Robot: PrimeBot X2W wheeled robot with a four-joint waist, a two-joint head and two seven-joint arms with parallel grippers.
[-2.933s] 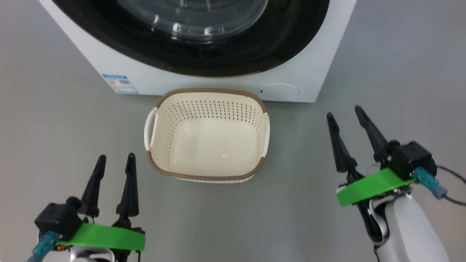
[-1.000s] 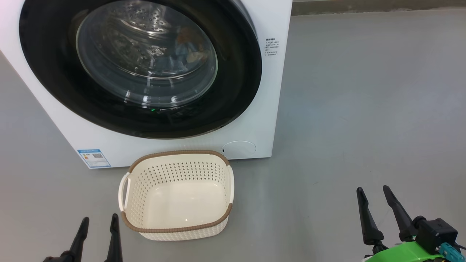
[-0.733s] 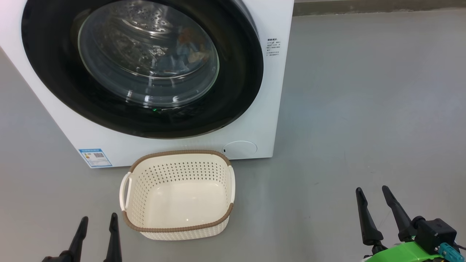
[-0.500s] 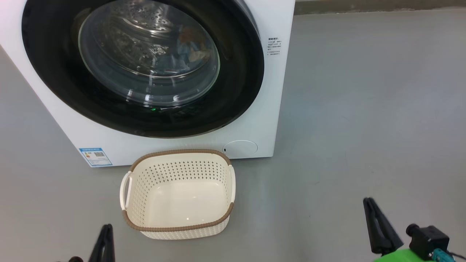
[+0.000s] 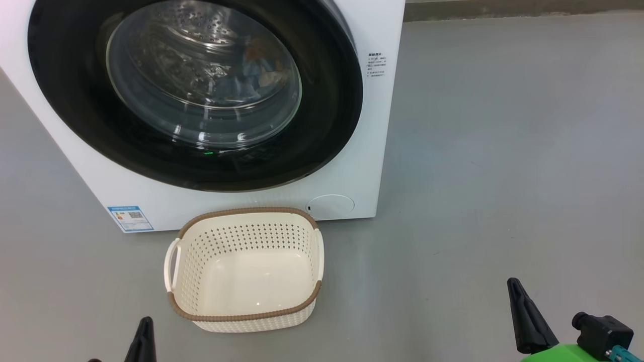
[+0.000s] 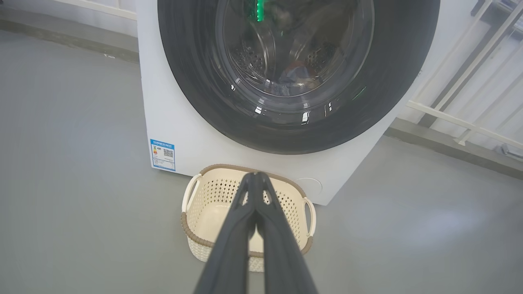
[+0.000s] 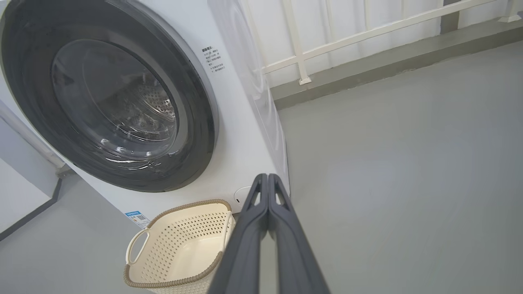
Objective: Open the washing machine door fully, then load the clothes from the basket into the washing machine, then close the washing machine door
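Cream basket sits just beside washing machine; washing machine door closed; left pincer and right pincer each pressed together

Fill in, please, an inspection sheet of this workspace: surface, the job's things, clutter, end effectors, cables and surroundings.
surface: grey floor, smooth.
washing machine: white, stands on the floor.
door: shut, flush with the front.
clothes: inside the drum, seen through the door glass.
basket: empty, on the floor close in front of the washing machine.
clutter: nothing seen.
left end effector: shut, holds nothing, points toward the basket.
right end effector: shut, holds nothing.
cables: a teal plug at the right wrist; nothing else seen.
surroundings: white railing behind the washing machine.
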